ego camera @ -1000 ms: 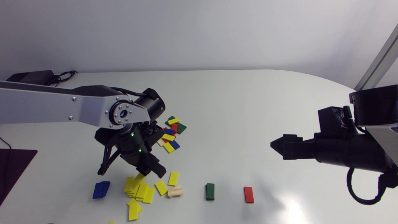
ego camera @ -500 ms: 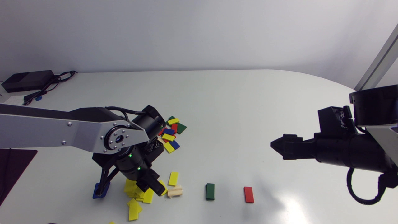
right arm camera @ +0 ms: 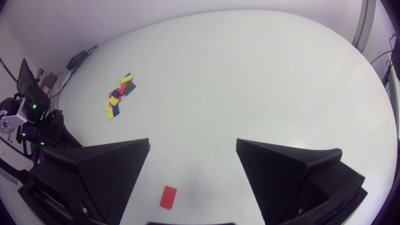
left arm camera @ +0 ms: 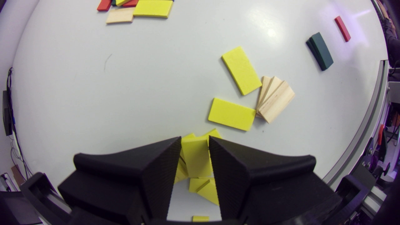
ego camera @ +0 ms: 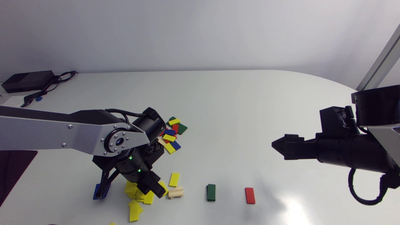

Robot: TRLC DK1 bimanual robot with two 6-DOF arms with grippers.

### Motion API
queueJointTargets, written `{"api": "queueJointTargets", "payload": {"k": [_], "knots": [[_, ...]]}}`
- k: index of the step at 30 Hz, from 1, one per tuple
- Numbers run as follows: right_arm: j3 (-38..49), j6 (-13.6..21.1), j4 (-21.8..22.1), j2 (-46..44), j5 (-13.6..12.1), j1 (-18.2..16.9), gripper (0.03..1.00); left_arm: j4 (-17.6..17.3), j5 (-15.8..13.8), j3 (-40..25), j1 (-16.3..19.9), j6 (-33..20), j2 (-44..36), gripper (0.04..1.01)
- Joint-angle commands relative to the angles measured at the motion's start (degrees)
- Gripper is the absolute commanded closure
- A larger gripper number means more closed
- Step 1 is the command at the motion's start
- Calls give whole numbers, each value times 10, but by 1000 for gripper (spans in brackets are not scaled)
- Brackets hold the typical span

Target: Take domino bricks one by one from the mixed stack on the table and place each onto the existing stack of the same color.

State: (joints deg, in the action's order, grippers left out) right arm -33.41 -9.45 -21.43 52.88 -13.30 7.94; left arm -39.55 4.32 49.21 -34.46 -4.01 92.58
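Note:
My left gripper (ego camera: 153, 189) is low over the scattered yellow pile (ego camera: 134, 191) near the table's front edge. In the left wrist view the gripper (left arm camera: 195, 149) is shut on a yellow brick (left arm camera: 195, 156), which touches both fingers and hangs just over other yellow bricks. The mixed stack (ego camera: 171, 133) of yellow, red, blue, green and wood bricks lies behind that arm. A blue stack (ego camera: 95, 195) is partly hidden by the arm. My right gripper (ego camera: 275, 147) hovers open at the right, far from the bricks, with nothing in it (right arm camera: 192, 147).
Along the front lie two loose yellow bricks (left arm camera: 241, 70), a fanned wood stack (ego camera: 175, 192), a green stack (ego camera: 211, 192) and a red brick (ego camera: 250, 195). A black box with cables (ego camera: 28, 80) sits at the back left corner.
My left arm has come down and forward with the yellow brick, from above the yellow pile to right over it. The right arm has not moved.

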Motion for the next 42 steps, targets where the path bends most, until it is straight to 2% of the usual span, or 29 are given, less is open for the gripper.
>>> {"api": "queueJointTargets", "payload": {"k": [1, 3, 6, 14, 28, 42], "knots": [[15, -3, 4, 6, 1, 5, 62, 2, -4, -9, 1, 1, 7, 574], [14, -3, 5, 6, 1, 5, 62, 2, -4, -8, 1, 1, 7, 574], [14, -3, 6, 6, 1, 6, 62, -4, -4, -1, 2, 0, 6, 515], [19, -4, 9, 9, 1, 6, 62, -17, -4, 71, -3, 2, 26, 393], [19, -4, 16, 17, 2, 3, 62, -17, -19, 153, -65, 22, 131, 374], [20, -3, 17, 19, 2, -2, 62, -17, -33, 176, -59, 35, 183, 397]]}}
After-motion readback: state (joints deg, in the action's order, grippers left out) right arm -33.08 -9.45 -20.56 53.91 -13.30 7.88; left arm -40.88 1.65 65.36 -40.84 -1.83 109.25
